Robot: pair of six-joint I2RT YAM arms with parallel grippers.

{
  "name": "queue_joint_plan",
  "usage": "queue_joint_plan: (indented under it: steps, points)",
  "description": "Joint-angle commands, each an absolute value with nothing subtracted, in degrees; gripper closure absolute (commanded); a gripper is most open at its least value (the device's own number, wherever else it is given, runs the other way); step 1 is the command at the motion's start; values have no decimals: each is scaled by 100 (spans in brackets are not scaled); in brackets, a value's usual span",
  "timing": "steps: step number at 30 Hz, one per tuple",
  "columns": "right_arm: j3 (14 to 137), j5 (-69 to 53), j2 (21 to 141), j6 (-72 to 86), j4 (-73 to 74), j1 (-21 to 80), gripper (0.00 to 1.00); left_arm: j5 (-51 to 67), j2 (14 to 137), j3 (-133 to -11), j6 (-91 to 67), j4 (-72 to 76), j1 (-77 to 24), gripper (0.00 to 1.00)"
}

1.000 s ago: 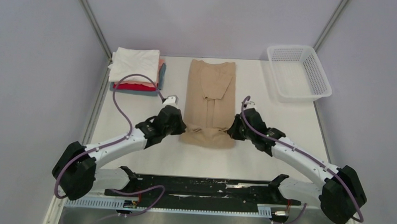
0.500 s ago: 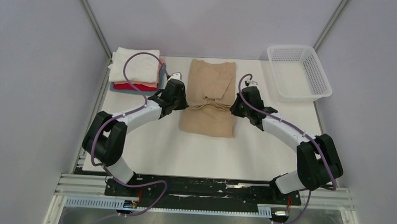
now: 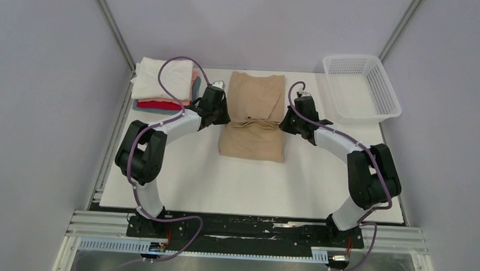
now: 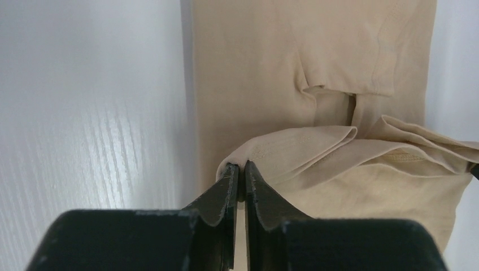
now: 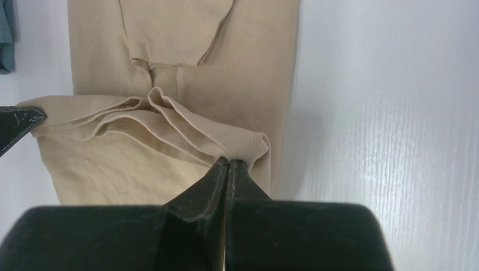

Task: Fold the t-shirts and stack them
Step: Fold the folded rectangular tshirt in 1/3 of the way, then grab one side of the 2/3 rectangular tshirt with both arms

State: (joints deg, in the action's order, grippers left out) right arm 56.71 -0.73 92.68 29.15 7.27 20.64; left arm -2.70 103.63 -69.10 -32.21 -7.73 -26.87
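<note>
the tan shirt (image 3: 253,121) lies flat in the middle of the counter (image 3: 248,184), a bit toward the top of the frame. its lower part is doubled up over itself, so a bunched fold runs across the middle of it. the left pincer (image 4: 238,169) is clenched on the left corner of that fold. the right pincer (image 5: 227,165) is clenched on the right corner. they sit at the shirt's two sides, level with each other. a pile of folded shirts (image 3: 165,84), white on top, sits in the upper left, apart from the tan shirt. a white basket (image 3: 386,87) sits in the upper right.
</note>
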Motion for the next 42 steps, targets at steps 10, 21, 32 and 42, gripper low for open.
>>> queue_joint_plan:
  steps: [10, 21, 32, 42]
  points:
    - [6724, -687, 9821, 2479, 438, 1579, 32, 379, 10727, -8156, -2596, -1120, -2338, 1]
    - [4280, -1635, 8000, 3234, 184, 1762, 6, 836, 8849, -5392, -3608, -514, -2349, 0]
    - [3443, -1697, 8076, 4138, -31, 1912, 27, 1230, 9058, -4472, -4239, -32, -2347, 10]
    - [3212, -1727, 8450, 4367, -199, 1963, 58, 1805, 9384, -4092, -4438, 491, -2402, 49]
